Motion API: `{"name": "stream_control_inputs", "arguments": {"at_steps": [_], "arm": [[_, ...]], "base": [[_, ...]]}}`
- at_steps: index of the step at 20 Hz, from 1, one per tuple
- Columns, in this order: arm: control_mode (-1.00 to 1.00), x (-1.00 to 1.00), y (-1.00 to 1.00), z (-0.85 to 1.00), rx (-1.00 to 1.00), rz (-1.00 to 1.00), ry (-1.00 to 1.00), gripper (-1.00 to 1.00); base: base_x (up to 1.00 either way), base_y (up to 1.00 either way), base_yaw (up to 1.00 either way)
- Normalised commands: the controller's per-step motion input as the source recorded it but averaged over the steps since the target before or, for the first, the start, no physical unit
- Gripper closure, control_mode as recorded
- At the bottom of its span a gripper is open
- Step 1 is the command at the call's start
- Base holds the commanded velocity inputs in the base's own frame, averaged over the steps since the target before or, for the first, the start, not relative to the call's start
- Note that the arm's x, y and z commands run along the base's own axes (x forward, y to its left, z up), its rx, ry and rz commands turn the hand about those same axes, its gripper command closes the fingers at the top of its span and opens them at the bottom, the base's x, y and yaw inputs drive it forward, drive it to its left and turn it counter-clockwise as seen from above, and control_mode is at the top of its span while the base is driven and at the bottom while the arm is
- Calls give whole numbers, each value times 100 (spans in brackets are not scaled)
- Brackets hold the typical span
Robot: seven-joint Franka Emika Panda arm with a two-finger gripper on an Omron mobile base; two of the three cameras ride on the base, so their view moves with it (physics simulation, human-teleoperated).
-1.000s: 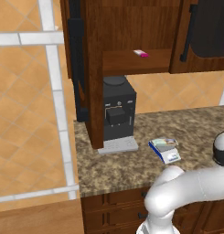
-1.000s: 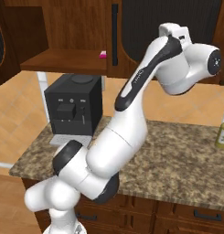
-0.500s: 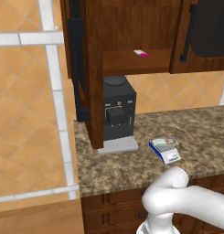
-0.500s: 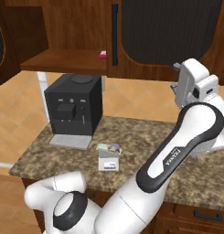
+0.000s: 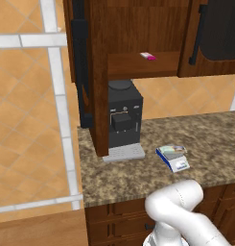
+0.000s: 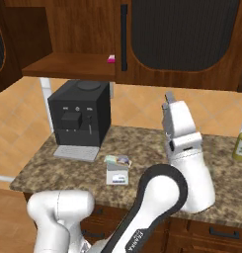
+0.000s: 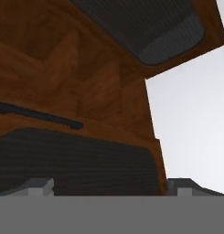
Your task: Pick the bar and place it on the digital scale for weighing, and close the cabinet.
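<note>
The gripper [image 6: 167, 101] points up at the cabinet [image 6: 181, 39], its fingers apart with nothing between them. Down on the counter [image 5: 210, 139], the bar [image 6: 117, 160] lies on the scale [image 6: 117, 174], right of the coffee machine [image 6: 80, 118].

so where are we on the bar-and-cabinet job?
Done: the bar already lies on the digital scale on the counter, by the coffee machine. In hand: nothing; the gripper is raised near the cabinet, and the hand view looks up at its dark panelled doors. Left: closing the cabinet, whose left door stands open, shelf exposed.
</note>
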Motion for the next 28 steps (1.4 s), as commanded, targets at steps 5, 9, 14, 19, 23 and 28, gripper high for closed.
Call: {"name": "stream_control_inputs", "arguments": {"at_steps": [5,9,14,19,23,28], "arm": [[-100,-100,65,0,2,-1,-8,-100],[-100,-97,65,0,5,0,-7,-100],[-100,-86,98,1,-9,0,3,-100],[-100,-95,100,-11,-7,0,5,-100],[-100,-88,100,-24,-11,-5,0,-100],[-100,-80,100,-21,-7,-3,-2,-100]], "base": [[0,0,0],[0,0,0],[0,0,0],[0,0,0],[0,0,0],[0,0,0]]}}
